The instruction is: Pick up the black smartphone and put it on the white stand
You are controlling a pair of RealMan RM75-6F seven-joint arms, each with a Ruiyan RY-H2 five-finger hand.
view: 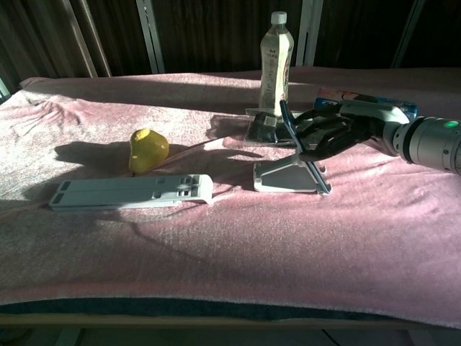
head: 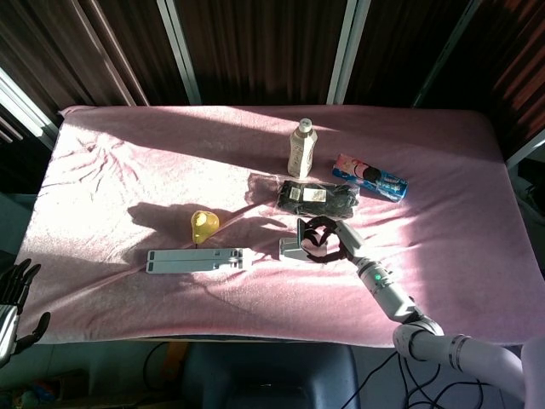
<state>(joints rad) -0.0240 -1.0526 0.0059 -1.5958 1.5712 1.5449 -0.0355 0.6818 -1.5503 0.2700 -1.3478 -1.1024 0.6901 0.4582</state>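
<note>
pink cloth [head: 128, 170] on table, dark slats behind, perhaps blinds

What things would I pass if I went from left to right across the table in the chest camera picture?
Flat grey holder → yellow pear → drink bottle → white stand → right hand, letting go of the black smartphone leaning on the stand.

One bottle [head: 301, 147], one pear [head: 203, 226], one phone [view: 291, 128], one stand [view: 288, 175], one bar [head: 197, 260], one snack pack [head: 370, 177], one pouch [head: 318, 196], two hands [head: 328, 240] [head: 12, 300]
</note>
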